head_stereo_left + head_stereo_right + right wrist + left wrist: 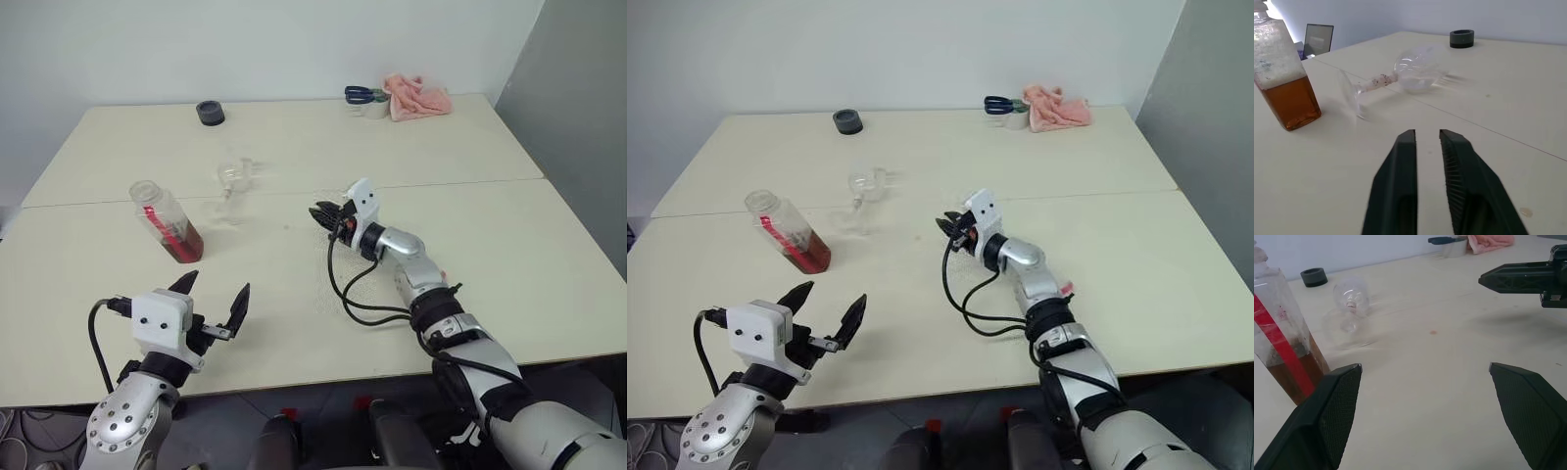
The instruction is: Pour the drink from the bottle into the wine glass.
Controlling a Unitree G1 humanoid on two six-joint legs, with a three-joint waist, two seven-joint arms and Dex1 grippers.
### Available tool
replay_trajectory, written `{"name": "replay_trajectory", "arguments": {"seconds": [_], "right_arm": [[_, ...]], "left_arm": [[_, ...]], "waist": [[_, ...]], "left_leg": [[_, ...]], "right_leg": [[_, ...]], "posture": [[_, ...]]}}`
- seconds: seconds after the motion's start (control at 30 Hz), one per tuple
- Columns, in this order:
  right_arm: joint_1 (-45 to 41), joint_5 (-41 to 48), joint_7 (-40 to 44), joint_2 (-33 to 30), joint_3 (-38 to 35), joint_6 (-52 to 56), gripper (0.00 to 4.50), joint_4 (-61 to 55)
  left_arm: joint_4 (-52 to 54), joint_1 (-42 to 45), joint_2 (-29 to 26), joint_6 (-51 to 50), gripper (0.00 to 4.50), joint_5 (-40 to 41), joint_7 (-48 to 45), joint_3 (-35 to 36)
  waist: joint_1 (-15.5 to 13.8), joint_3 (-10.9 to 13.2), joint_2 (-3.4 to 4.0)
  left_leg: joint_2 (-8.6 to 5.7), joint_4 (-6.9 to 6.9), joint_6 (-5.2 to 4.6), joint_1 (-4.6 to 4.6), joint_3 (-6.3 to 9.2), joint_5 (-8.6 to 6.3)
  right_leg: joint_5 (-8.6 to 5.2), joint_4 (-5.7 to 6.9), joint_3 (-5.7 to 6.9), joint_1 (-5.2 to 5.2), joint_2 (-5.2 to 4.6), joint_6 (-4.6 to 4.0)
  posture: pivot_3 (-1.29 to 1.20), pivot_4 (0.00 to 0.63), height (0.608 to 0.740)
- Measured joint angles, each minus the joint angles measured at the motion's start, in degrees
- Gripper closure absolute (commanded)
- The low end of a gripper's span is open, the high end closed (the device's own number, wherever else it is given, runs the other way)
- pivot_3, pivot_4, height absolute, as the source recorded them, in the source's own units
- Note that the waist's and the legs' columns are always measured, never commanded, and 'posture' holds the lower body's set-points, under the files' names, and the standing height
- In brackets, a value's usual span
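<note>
The bottle (pixel 168 223) stands upright on the left of the table (pixel 294 323), uncapped, with a red label strip. The reddish-brown drink (pixel 1290 100) fills its lower part, with foam above it. The wine glass (pixel 1415 68) lies on its side just right of the bottle, its foot toward the bottle and its bowl pointing away. My right gripper (pixel 318 215) is shut and empty, held low over the table right of the glass and pointing at it. My left gripper (pixel 216 299) is open and empty near the front edge, in front of the bottle.
A black ring (pixel 210 113) lies at the back of the table. At the back right are a pink cloth (pixel 416 96) and blue-handled scissors (pixel 362 94) on a tape roll. Black cables (pixel 358 294) from my right arm loop onto the table.
</note>
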State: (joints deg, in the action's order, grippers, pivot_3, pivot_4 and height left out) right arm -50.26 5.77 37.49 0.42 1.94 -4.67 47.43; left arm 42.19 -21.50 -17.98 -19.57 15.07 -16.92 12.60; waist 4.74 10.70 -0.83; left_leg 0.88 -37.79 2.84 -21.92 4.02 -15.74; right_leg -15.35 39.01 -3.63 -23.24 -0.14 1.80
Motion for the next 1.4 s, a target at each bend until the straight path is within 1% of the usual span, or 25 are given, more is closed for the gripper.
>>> {"name": "replay_trajectory", "arguments": {"seconds": [0.13,0.23,0.27,0.43,0.57,0.67,0.77,1.03,1.1,1.13,1.17,1.4], "right_arm": [[0.06,-0.43,-0.37,-0.27,0.57,-0.04,4.42,-0.05],[0.22,-0.39,-0.06,-0.27,0.72,0.1,3.86,-0.31],[0.38,-0.26,0.12,-0.26,0.72,0.2,3.54,-0.64],[1.73,-0.07,1.08,-0.58,1.22,0.28,1.69,-2.34],[2.18,-0.52,0.85,-1.19,1.67,0.3,0.37,-2.38],[2.17,-0.59,0.71,-1.37,1.71,0.53,0.37,-2.39],[2.17,-0.46,1.06,-1.25,1.88,0.69,1.04,-2.39],[2.16,-0.46,0.39,-1.44,1.92,0.76,3.81,-2.73],[2.12,-1.05,-0.24,-1.65,2.26,0.77,3.81,-2.72],[2.11,-1.16,-0.23,-1.64,2.3,0.82,3.71,-2.71],[2.11,-1.09,-0.01,-1.6,2.3,0.92,3.48,-2.72],[2.11,-0.05,1.41,-1.65,2.29,1.47,1.07,-2.74]], "left_arm": [[-0.01,0.05,0.0,0.0,0.0,0.0,-0.02,-0.66],[-0.09,0.36,0.0,0.0,0.0,0.0,-0.04,-0.84],[-0.15,0.44,0.0,0.01,0.0,0.01,-0.06,-0.85],[-0.79,0.7,-0.07,0.01,0.0,0.01,-0.18,-0.85],[-0.83,0.8,-0.3,0.01,0.0,0.01,-0.25,-0.85],[-0.95,0.9,-0.39,0.01,0.0,0.02,-0.29,-0.85],[-1.06,0.98,-0.42,0.02,0.0,0.02,-0.39,-0.86],[-1.07,1.02,-0.61,0.04,0.0,0.01,-0.65,-0.86],[-1.07,1.18,-0.61,0.03,0.0,0.01,-0.61,-0.85],[-1.07,1.38,-0.61,0.03,0.0,0.01,-0.58,-0.85],[-1.07,1.55,-0.61,0.03,0.0,0.01,-0.54,-0.85],[-1.07,1.05,-0.6,0.04,0.0,0.02,-0.1,-0.85]], "waist": [[0.0,0.0,0.0],[0.0,0.0,0.0],[0.0,0.0,0.0],[0.0,0.0,0.0],[-0.01,0.0,-0.01],[-0.01,0.0,-0.01],[-0.01,0.0,-0.01],[-0.01,0.0,-0.01],[-0.02,0.0,-0.01],[-0.01,0.0,-0.01],[-0.02,0.0,-0.01],[-0.01,0.0,-0.01]], "left_leg": [[0.0,0.0,0.0,0.0,0.0,0.0],[0.0,0.0,0.0,0.0,0.0,0.0],[0.0,0.0,0.0,0.0,0.0,0.0],[0.0,0.0,0.0,0.0,0.0,0.0],[0.0,0.0,0.0,0.0,0.0,0.0],[0.0,0.0,0.0,0.0,0.0,0.0],[0.0,0.0,0.0,0.0,0.0,0.0],[0.0,0.0,0.0,0.0,0.0,0.0],[0.0,0.0,0.0,0.0,0.0,0.0],[0.0,0.0,0.0,0.0,0.0,0.0],[0.0,0.0,0.0,0.0,0.0,0.0],[0.0,0.0,0.0,0.0,0.0,0.0]], "right_leg": [[0.0,0.0,0.0,0.0,0.0,0.0],[0.0,0.0,0.0,0.0,0.0,0.0],[0.0,0.0,0.0,0.0,0.0,0.0],[0.0,0.0,0.0,0.0,0.0,0.0],[0.0,0.0,0.0,0.0,0.0,0.0],[0.0,0.0,0.0,0.0,0.0,0.0],[0.0,0.0,-0.01,0.0,0.0,0.0],[0.0,0.0,-0.01,0.0,0.0,0.0],[0.0,0.0,-0.01,0.0,0.0,0.0],[0.0,-0.01,0.0,0.0,0.0,0.0],[0.0,-0.01,-0.01,0.0,0.0,0.0],[0.0,-0.01,-0.01,0.0,0.0,0.0]], "posture": [[0.0,0.15,0.74],[0.0,0.15,0.74],[0.0,0.15,0.74],[0.0,0.15,0.74],[0.0,0.15,0.74],[0.0,0.15,0.74],[0.0,0.15,0.74],[0.0,0.15,0.74],[0.0,0.15,0.74],[0.0,0.15,0.74],[0.0,0.15,0.74],[0.0,0.15,0.74]]}}
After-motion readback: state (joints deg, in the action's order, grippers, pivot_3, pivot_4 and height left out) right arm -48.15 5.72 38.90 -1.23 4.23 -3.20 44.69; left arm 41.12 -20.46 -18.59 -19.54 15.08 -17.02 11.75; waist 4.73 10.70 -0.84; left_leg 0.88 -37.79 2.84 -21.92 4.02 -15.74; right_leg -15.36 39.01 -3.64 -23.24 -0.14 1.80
